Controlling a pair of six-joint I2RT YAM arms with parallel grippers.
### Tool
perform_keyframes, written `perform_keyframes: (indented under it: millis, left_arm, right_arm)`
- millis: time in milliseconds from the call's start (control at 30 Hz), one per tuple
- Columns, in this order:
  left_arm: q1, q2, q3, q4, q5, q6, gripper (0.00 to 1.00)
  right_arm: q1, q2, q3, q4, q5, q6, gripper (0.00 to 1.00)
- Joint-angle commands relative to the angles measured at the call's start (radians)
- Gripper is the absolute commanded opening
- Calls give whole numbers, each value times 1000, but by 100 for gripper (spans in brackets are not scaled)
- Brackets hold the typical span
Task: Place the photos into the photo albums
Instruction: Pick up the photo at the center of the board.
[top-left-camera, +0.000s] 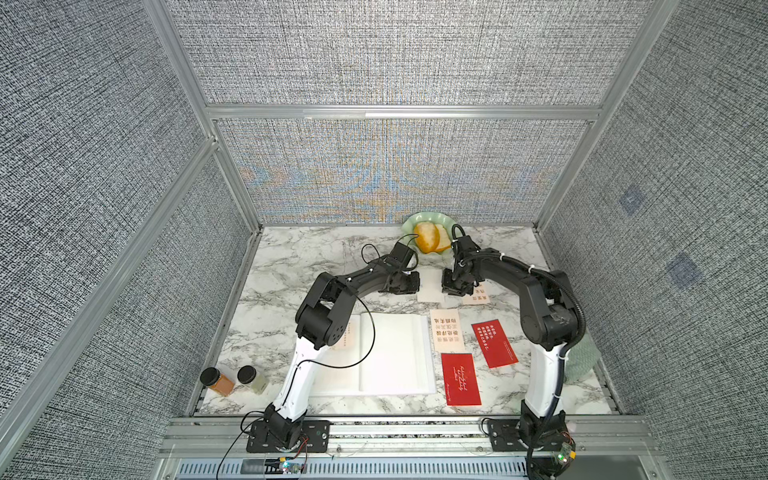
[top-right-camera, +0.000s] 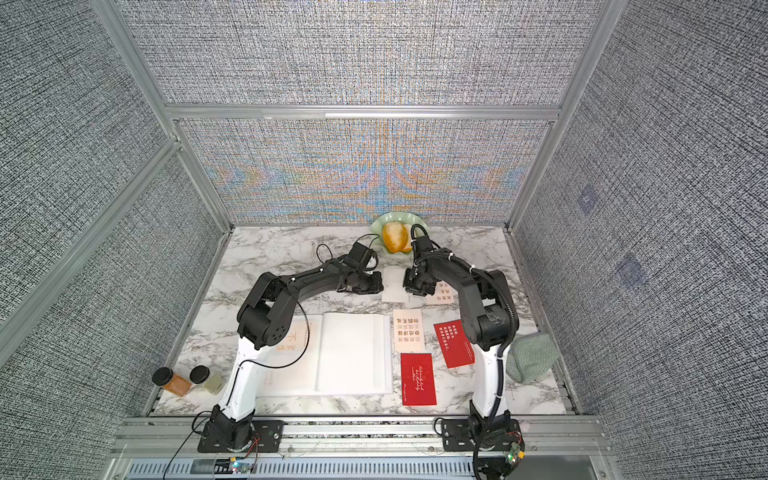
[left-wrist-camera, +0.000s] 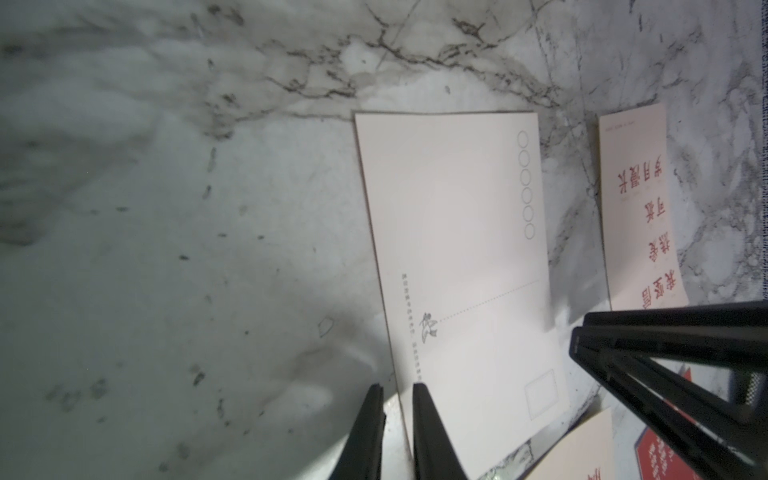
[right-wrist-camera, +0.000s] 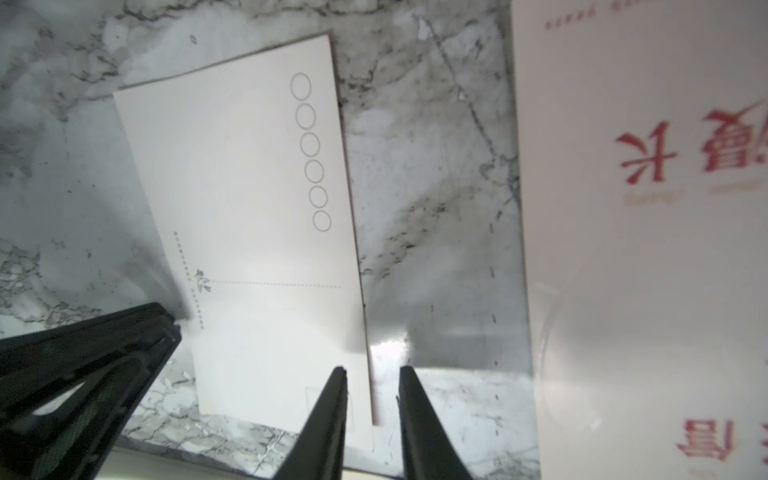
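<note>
The plain white photo (left-wrist-camera: 457, 249) is lying flat on the marble table (top-left-camera: 299, 257), beyond the open photo album (top-left-camera: 395, 361) and between the two arms. The left gripper (left-wrist-camera: 399, 399) is straddling one long edge of it near a corner, with its jaws a little apart, the edge sitting in the gap and nothing pinched. The right gripper (right-wrist-camera: 372, 386) is doing the same at the opposite long edge, its jaws likewise slightly spread and empty. This is looking like a two-sided pickup of a thin card off a hard surface. One finger should be getting under the edge before the jaws are closing, and one arm should be steadying while the other is lifting, or the card is likely to be bowing or skating away. A cream photo (right-wrist-camera: 644, 249) is lying just beside the right gripper, so any sideways sweep is risking dragging it. Toward the album, the way is passing near another cream photo (top-left-camera: 446, 330), with a tilted red photo (top-left-camera: 494, 343) lying off to the right. The album's right-hand page is lying bare, while the left arm is overhanging the other page. The green bowl (top-left-camera: 415, 218) is sitting near, behind both wrists.
</note>
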Motion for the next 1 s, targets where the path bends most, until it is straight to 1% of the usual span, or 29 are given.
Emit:
perform_keyframes:
  millis: [0,300,533,967]
  left_arm:
    - [0,7,-6,-53,-18,2,18]
    - [-1,2,-16,-48,-4,-3,18]
    - [-5,-3,-35,-41,5,-5,18]
    - [-6,-19,-59,-33,6,-11,17]
  right_arm:
    - [4,9,-5,0,-14,5,26]
    - [32,31,-5,18,-43,16,27]
    - [32,22,-19,35,-53,24,27]
    - [-11,-59,-128,229,-219,136,27]
